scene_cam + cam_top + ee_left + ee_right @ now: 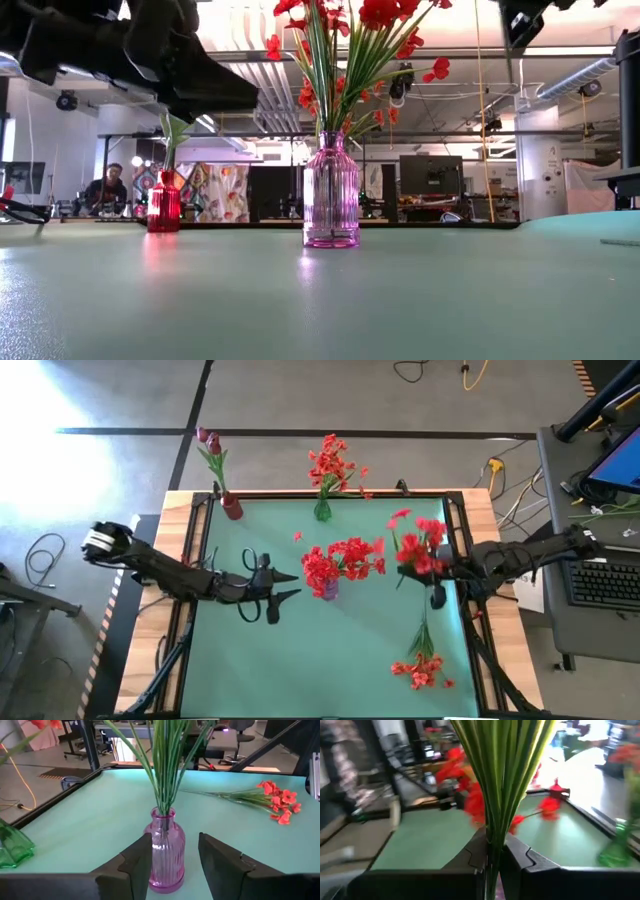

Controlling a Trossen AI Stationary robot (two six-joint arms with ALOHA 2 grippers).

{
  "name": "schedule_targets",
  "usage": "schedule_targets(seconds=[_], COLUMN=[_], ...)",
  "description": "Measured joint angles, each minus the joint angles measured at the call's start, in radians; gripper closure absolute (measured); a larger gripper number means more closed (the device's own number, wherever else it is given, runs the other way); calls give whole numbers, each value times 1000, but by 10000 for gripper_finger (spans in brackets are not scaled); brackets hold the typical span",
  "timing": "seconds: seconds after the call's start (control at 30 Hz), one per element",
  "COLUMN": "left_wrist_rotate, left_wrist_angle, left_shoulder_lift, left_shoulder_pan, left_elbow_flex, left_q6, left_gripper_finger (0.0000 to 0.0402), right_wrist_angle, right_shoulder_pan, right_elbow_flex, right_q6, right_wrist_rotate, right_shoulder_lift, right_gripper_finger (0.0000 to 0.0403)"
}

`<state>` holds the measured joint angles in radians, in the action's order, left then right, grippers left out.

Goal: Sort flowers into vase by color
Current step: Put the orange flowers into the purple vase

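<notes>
Red vase, far-left corner of counter: dark magenta buds, bloom tops cut off in low view.
Left end effector: fingers apart, empty, just beside pink vase.
Green vase, far edge: red spray.
Pink vase, centre: red bunch, blooms hiding most of vase from above.
Right end effector: clamped on stems of red flowers, raised over counter's right side; stem ends hidden.
Loose spray, near-right, lying flat.

pink vase mid-mat, bare mat nearside
</notes>
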<state>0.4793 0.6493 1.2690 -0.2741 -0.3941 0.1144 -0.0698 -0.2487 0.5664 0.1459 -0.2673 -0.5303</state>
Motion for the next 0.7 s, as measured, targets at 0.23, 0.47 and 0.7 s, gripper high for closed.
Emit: schedule_targets(seconds=[0.23,0.47,0.7], left_wrist_rotate=[8,9,10], left_wrist_angle=[167,237,240], left_shoulder_lift=[145,258,315], left_shoulder_pan=[0,0,0], left_elbow_flex=[-10,-39,-74], left_q6=[0,0,-24], left_gripper_finger=[201,149,128], right_wrist_angle=[272,463,481], right_shoulder_pan=[-55,-64,-64], right_elbow_flex=[-126,-165,-164], right_q6=[-95,-160,-156], right_wrist_rotate=[89,92,91], right_shoulder_lift=[-22,-97,-121], right_gripper_finger=[380,380,380])
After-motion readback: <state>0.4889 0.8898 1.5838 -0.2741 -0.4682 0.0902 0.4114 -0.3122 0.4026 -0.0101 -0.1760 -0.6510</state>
